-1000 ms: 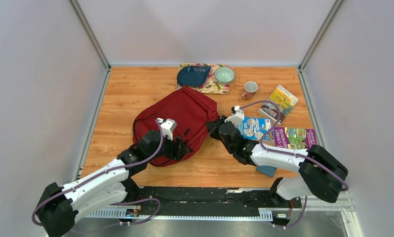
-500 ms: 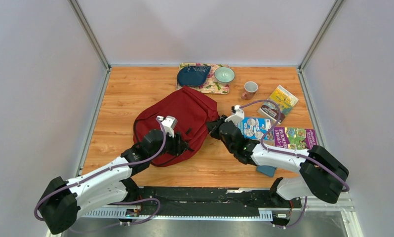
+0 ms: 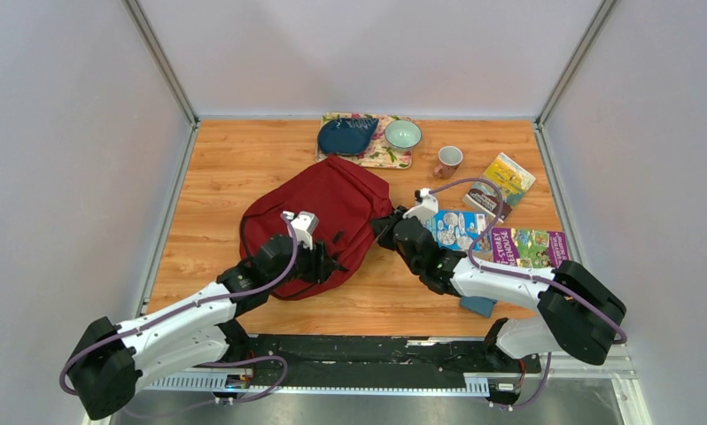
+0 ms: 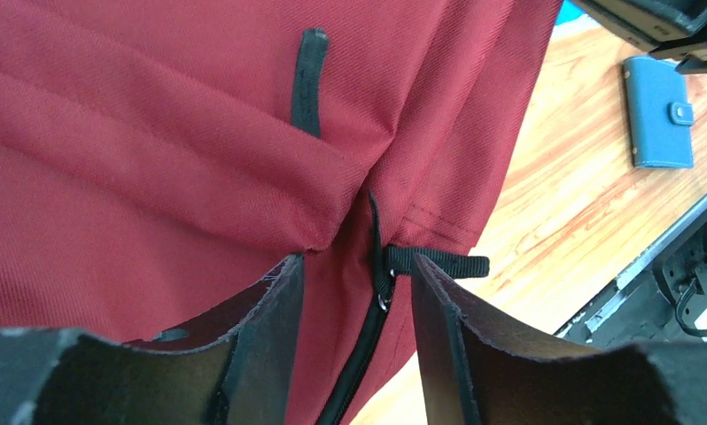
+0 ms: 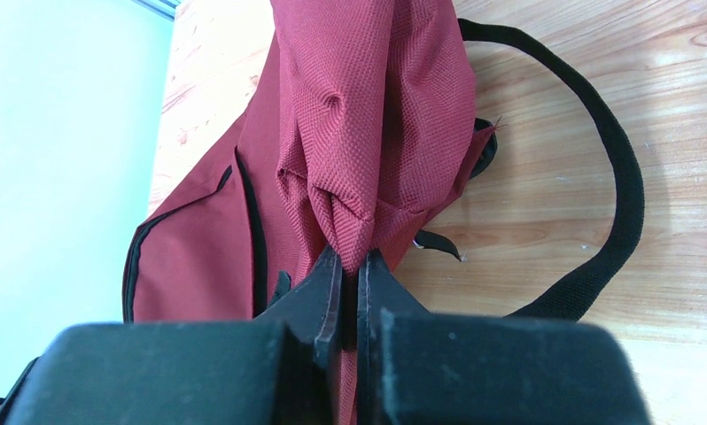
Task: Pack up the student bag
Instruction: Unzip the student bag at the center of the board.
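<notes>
1. Top external view, nearest the arm bases: a small blue wallet (image 3: 479, 306) lies on the wooden table (image 3: 217, 177) by its near edge, partly hidden under the right arm.
2. The left gripper (image 3: 320, 262) sits over the near right part of the student bag (image 3: 323, 205). In the left wrist view, this gripper (image 4: 357, 267) has its fingers (image 4: 275, 297) spread apart. They straddle a black zipper (image 4: 366, 354) and its flat black pull tab (image 4: 443, 263) without closing on either.
3. The right gripper (image 3: 382, 227) meets the bag's right edge. In the right wrist view its jaws are pressed together on a bunched fold of the red fabric (image 5: 376, 97), so the claw (image 5: 348, 264) is clamped on the bag. A black strap (image 5: 617, 177) loops out over the wood beside it.
4. The bag is bunched, its right edge held up off the table by the right gripper, near the middle of the table, slightly left of centre, between the two grippers.
5. Right of the bag lie three books: a pale blue one (image 3: 461, 228) just beside the right wrist, a purple one (image 3: 529, 246) further right, and a yellow one (image 3: 508, 180) beyond them.
6. Farther back stands a mug (image 3: 448, 160).
7. Against the far edge a floral tray (image 3: 381, 157) carries a dark blue pouch (image 3: 345, 135) and a pale green bowl (image 3: 403, 134). The bag's top corner comes close to the tray.
</notes>
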Robot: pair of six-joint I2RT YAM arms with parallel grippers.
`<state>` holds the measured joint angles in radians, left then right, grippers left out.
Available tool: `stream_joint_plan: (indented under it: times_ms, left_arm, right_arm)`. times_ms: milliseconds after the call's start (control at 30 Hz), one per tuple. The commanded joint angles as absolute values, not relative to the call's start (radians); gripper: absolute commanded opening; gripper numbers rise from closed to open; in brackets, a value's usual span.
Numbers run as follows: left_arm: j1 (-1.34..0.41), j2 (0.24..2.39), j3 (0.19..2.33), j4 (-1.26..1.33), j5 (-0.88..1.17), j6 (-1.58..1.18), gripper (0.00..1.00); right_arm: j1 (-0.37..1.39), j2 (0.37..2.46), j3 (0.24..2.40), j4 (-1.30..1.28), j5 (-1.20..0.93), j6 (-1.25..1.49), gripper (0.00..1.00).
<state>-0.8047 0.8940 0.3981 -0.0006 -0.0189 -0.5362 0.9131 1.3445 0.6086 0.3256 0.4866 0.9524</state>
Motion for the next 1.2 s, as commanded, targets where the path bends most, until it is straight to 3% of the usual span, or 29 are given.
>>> stream_joint_plan:
  times_ms: [0,300,1167]
  left_arm:
    - [-0.818,0.829,0.423,-0.060,-0.078,-0.574,0.58]
    - [-0.819,0.813,0.411,-0.006,-0.045,-0.591,0.63]
    - [-0.834,0.933,0.430,0.092,-0.020,-0.611,0.46]
  right_arm:
    - [0.910,1.328,0.658,0.365,0.479,0.945,0.00]
    - [0.907,1.358,0.669,0.382,0.445,0.942,0.00]
    - [0.907,1.353,0.660,0.411,0.416,0.927,0.00]
